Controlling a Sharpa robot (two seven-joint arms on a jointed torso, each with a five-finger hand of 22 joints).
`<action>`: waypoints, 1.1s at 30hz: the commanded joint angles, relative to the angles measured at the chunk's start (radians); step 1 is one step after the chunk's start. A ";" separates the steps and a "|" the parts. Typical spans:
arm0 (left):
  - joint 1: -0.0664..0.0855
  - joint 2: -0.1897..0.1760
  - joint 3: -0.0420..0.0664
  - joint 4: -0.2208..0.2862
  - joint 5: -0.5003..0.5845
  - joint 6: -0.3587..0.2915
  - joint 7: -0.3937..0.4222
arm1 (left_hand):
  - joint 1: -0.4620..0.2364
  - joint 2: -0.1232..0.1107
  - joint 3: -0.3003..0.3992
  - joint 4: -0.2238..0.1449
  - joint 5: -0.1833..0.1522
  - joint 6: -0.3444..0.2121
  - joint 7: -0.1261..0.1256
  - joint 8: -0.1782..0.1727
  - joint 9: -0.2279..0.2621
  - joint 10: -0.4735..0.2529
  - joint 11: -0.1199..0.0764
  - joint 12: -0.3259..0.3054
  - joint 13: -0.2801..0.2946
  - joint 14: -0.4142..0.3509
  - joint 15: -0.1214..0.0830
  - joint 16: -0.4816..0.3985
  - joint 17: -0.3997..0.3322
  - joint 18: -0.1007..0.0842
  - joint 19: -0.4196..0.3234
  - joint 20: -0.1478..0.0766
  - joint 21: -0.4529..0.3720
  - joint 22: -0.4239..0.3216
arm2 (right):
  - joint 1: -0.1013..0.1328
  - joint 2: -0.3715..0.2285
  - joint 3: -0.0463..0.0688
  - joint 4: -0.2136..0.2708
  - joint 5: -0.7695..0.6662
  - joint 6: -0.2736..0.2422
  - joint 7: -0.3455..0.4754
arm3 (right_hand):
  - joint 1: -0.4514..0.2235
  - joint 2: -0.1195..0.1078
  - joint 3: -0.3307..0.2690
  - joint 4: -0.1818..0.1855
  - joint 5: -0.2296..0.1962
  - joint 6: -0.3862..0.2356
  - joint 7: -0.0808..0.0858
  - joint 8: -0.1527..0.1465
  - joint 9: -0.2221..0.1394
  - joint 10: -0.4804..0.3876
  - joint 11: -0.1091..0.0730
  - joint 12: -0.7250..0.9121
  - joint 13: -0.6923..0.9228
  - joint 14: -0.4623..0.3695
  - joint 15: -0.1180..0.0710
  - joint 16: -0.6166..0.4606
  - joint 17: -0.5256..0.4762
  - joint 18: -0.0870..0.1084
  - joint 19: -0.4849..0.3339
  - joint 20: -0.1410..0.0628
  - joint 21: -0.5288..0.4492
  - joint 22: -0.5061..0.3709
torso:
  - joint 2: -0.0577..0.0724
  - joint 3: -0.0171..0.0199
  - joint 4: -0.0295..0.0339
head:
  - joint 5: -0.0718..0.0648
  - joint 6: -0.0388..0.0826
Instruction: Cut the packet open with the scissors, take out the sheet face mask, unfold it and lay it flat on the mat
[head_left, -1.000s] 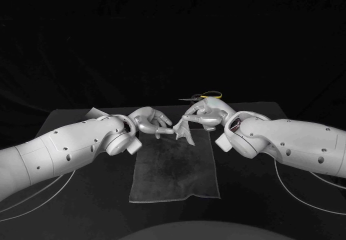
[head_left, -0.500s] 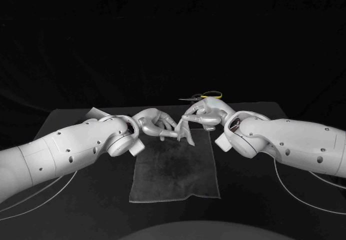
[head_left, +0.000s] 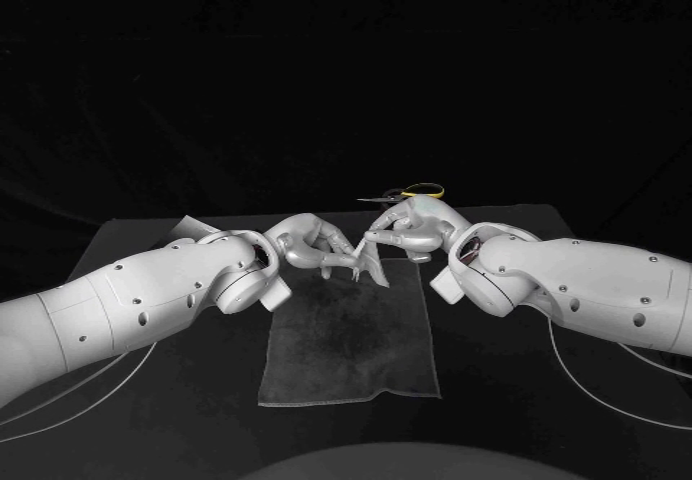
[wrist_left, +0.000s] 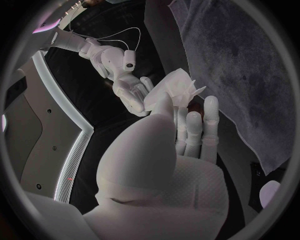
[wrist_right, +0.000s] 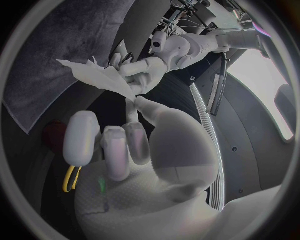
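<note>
The folded white sheet mask (head_left: 369, 264) hangs just above the far end of the grey mat (head_left: 351, 345). My right hand (head_left: 411, 228) grips its upper edge from the right. My left hand (head_left: 312, 245) has come in from the left, and its fingertips are at the mask's near edge. In the left wrist view the mask (wrist_left: 178, 89) sits between my left thumb and fingers (wrist_left: 195, 125), with the right hand (wrist_left: 130, 92) behind it. In the right wrist view the mask (wrist_right: 100, 75) spreads between my right hand (wrist_right: 119, 145) and the left hand (wrist_right: 147, 69).
The yellow-handled scissors (head_left: 413, 190) lie on the black table behind my right hand; their handle (wrist_right: 72, 177) also shows in the right wrist view. A pale flat piece (head_left: 189, 226), likely the packet, pokes out behind my left forearm. The near part of the mat is bare.
My left hand has moved right toward the right hand, and its fingers are still part open at the mask's edge. The right hand has stayed in place with the mask.
</note>
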 joint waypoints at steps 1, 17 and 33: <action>0.000 0.002 0.001 -0.001 0.020 -0.029 0.026 | 0.020 0.000 0.014 0.002 -0.001 0.033 -0.005 -0.007 0.002 0.022 -0.009 0.004 -0.001 0.037 -0.010 0.005 0.034 0.015 0.002 -0.012 0.012 0.006 | 0.000 0.000 0.001 0.003 -0.011 0.012 0.000 | 0.000 0.010 0.086 -0.085 0.003 0.006 0.000 0.003 0.077 0.081 -0.006 0.003 0.179 0.097 -0.006 0.005 0.229 0.006 0.005 0.001 0.000 0.165 | 0.000 -0.0003 0.0003 | 0.001 -0.001; 0.000 0.004 0.003 -0.002 -0.001 -0.086 0.028 | 0.050 -0.023 0.190 0.007 0.000 0.147 -0.007 -0.032 0.040 0.145 -0.081 -0.004 0.004 0.341 -0.081 0.011 0.345 0.011 0.055 -0.077 0.122 0.074 | 0.000 -0.003 0.001 0.002 -0.022 0.017 -0.012 | -0.002 0.011 0.086 -0.087 0.003 0.004 0.000 0.005 0.079 0.081 -0.006 0.003 0.180 0.097 -0.005 0.005 0.229 0.005 0.005 0.001 0.001 0.165 | 0.000 -0.0003 -0.0006 | 0.003 -0.002; 0.056 -0.019 0.052 0.029 -0.246 0.001 -0.078 | -0.167 -0.189 0.668 -0.099 -0.001 0.113 0.000 -0.009 0.218 0.149 -0.079 0.021 0.055 0.384 -0.082 0.008 0.383 -0.001 0.100 -0.084 0.205 0.152 | -0.010 0.017 -0.003 -0.049 -0.201 0.027 -0.049 | -0.002 0.010 0.085 -0.089 0.003 0.004 0.000 0.006 0.081 0.082 -0.006 0.008 0.182 0.097 -0.005 0.005 0.229 0.005 0.007 0.001 0.005 0.166 | 0.000 0.0003 0.0005 | -0.002 0.001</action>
